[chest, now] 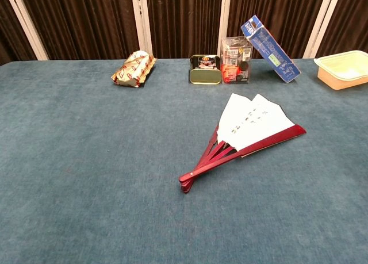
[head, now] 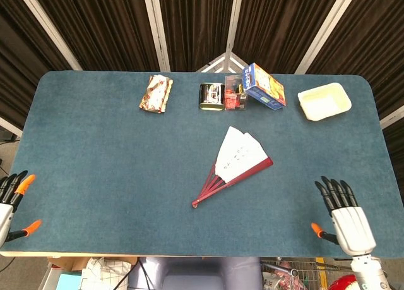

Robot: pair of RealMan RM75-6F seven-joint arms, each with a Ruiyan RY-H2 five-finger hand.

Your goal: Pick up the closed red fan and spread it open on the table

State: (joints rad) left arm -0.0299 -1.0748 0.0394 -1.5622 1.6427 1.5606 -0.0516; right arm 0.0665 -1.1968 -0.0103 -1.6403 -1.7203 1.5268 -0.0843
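Right hand (head: 349, 222): ours sits empty, fingers apart, at the worktop (head: 95, 151) edge.
Left hand (head: 9, 201): empty too, fingers spread.
Fan (head: 235, 163): partly spread mid-worktop, untouched, likely already released.

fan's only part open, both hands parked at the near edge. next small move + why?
Probably reach the right hand toward the fan. The fan lies partly spread mid-table with nothing touching it, its red ribs bunched at the pivot. The right hand is open and nearer; the left hand sits at the near left corner.
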